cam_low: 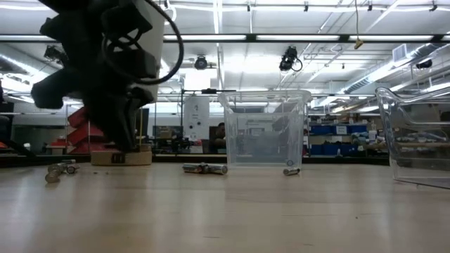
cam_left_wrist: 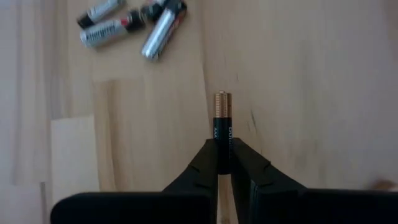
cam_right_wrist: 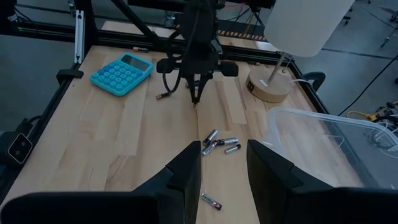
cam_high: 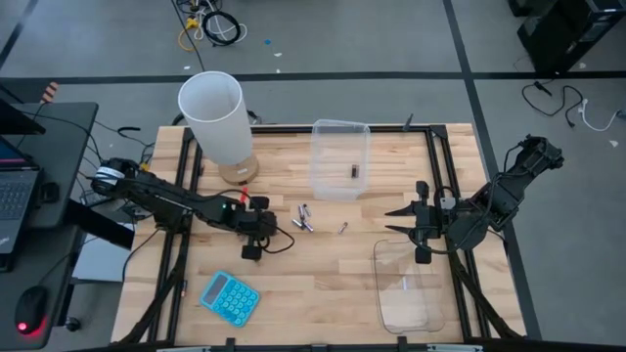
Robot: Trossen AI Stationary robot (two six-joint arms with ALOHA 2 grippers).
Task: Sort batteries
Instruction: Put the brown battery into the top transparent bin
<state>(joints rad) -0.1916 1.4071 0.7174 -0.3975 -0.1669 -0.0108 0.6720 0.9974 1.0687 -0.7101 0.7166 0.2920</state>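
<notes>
Counter (cam_high: pixel 323 284) layout. Left gripper (cam_left_wrist: pixel 224 163), pinching a black, copper-tipped battery (cam_left_wrist: pixel 222 127), sits left of centre, with a loose cluster of batteries (cam_high: pixel 304 219) just beside it and a single battery (cam_high: pixel 342 228) a little farther toward the right arm. A lamp (cam_high: pixel 217 115) with a wooden base and a clear tub (cam_high: pixel 340 156) holding two dark batteries (cam_high: pixel 354 171) line the far edge. A blue calculator (cam_high: pixel 230 296) lies near the front edge. Right gripper (cam_right_wrist: pixel 222 165), fingers spread, waits beside a second clear tub (cam_high: pixel 404 286). The bare middle strip offers free passage.
</notes>
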